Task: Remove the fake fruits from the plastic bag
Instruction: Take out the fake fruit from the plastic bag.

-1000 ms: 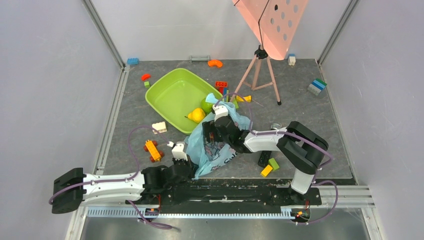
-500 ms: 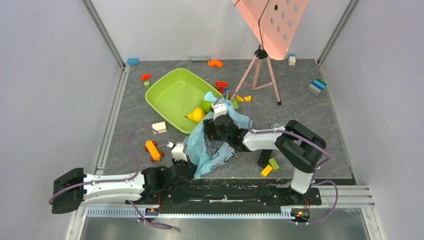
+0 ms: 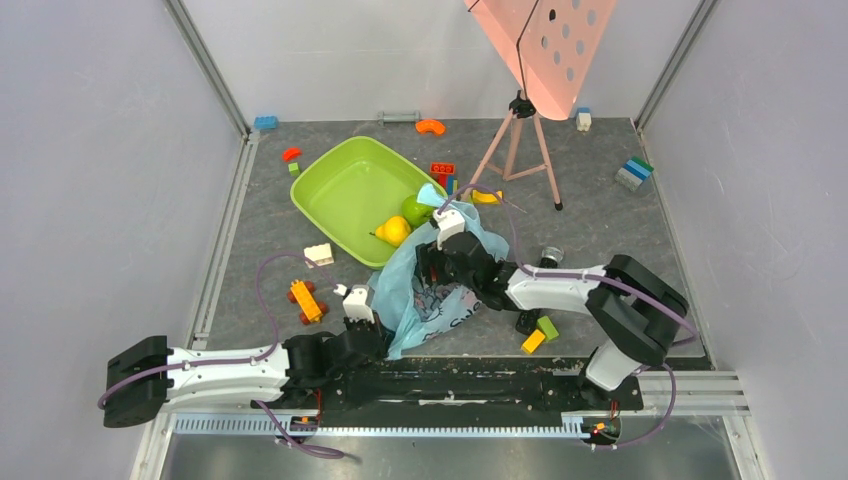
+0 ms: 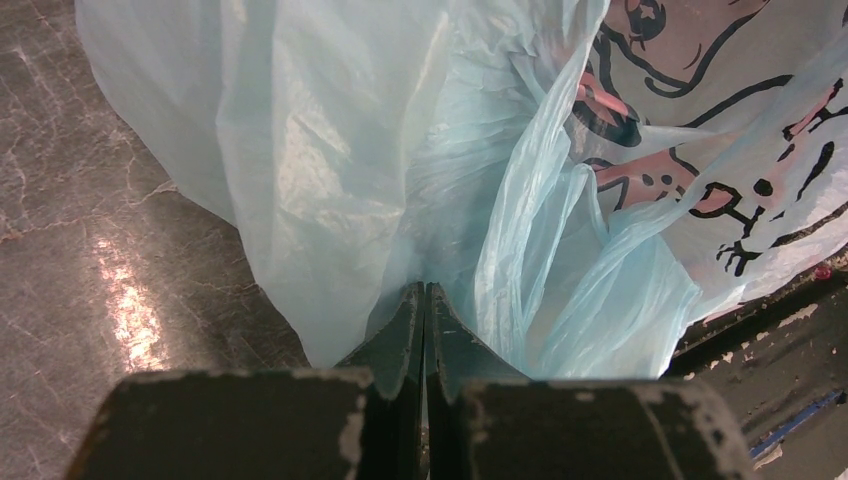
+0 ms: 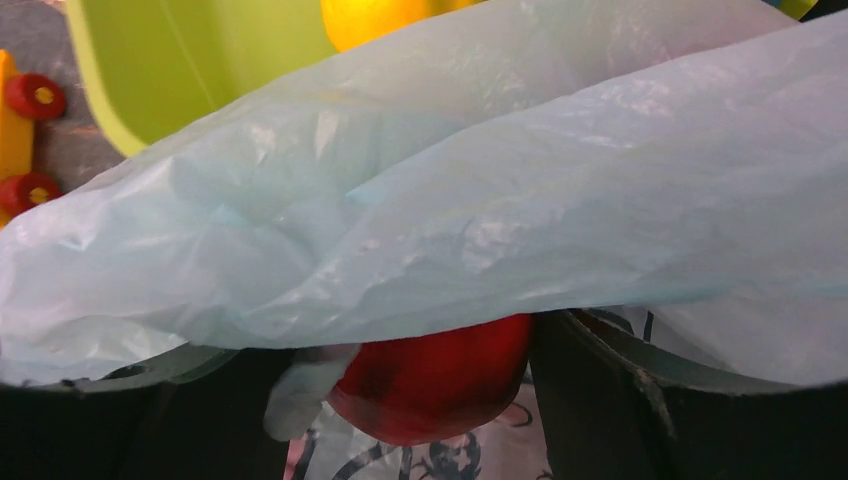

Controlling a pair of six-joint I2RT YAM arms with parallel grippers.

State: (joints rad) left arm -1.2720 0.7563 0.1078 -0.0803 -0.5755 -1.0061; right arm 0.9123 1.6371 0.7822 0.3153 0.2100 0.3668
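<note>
The light-blue plastic bag (image 3: 432,292) with cartoon prints lies crumpled at the table's front middle. My left gripper (image 4: 426,292) is shut on a fold of the bag (image 4: 400,150) at its near-left corner. My right gripper (image 3: 433,266) reaches into the bag's mouth from the right. In the right wrist view a red fake fruit (image 5: 440,375) sits between its dark fingers (image 5: 590,400), under a sheet of the bag (image 5: 480,200), and the gripper (image 5: 395,352) is shut on it. A yellow fruit (image 3: 393,230) and a green apple (image 3: 415,210) lie in the lime-green tub (image 3: 340,190).
The tub's near corner touches the bag. A pink perforated panel on a tripod (image 3: 520,140) stands back right. Loose toy blocks lie around: an orange car (image 3: 307,300), a white block (image 3: 320,255), a yellow-green pair (image 3: 540,335), and a stack (image 3: 633,172) at the far right.
My right gripper's jaws have narrowed onto the red fruit, and the right arm's elbow has swung out to the right. The left gripper has stayed put, holding the bag.
</note>
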